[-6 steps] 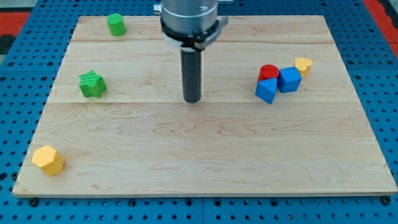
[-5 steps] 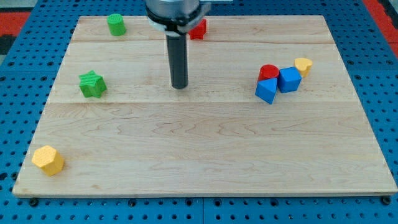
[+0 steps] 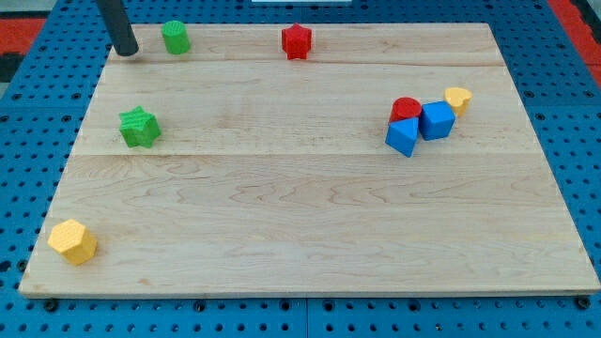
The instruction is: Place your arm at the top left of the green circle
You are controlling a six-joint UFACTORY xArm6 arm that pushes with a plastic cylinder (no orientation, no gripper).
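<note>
My tip [image 3: 126, 53] rests on the wooden board [image 3: 310, 235] near its top-left corner, just to the view's left of the green circle [image 3: 175, 37] and slightly lower than it. A clear gap lies between the two, so the tip touches no block. There is nothing to spread or pinch here (the arm ends in a plain dark rod, with no jaws at all), and it holds nothing.

Taking the green circle as landmark: the red block [image 3: 297, 40] sits well to its right along the same top strip. The green star [image 3: 140, 127] lies below it. The yellow block [image 3: 72, 241] is far below, by the bottom-left corner. Far to the right and lower, a cluster touches together: red cylinder [image 3: 406, 107], two blue blocks [image 3: 402, 136] [image 3: 437, 120], and a small yellow block [image 3: 457, 98].
</note>
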